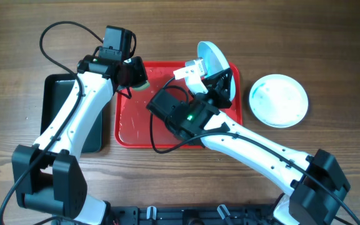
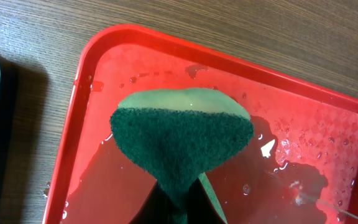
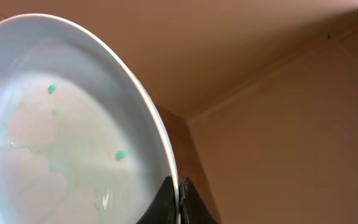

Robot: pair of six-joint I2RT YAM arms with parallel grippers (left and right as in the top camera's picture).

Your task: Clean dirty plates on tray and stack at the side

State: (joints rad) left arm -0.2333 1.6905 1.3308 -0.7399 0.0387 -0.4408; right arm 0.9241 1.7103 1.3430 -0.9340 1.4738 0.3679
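A round pale mint-white plate (image 3: 61, 143), teal-smeared, is held tilted over the large red rectangular plastic tray (image 1: 136, 125) mid-desk, its rim clamped by the right gripper (image 3: 179, 198). A green scouring sponge (image 2: 182, 140) is pinched in the left gripper (image 1: 133, 74) above the tray's wet corner nearest the far edge. A second plate (image 1: 280, 100), still teal-smeared, lies toward the right edge. No third is seen; wiping and stacking are judged left.

We see the red tray (image 1: 136, 125) lying wet. The tilted plate (image 1: 212, 57) stands on edge over its far right corner, flecked teal; the flat plate (image 1: 279, 100) lies just right of it.
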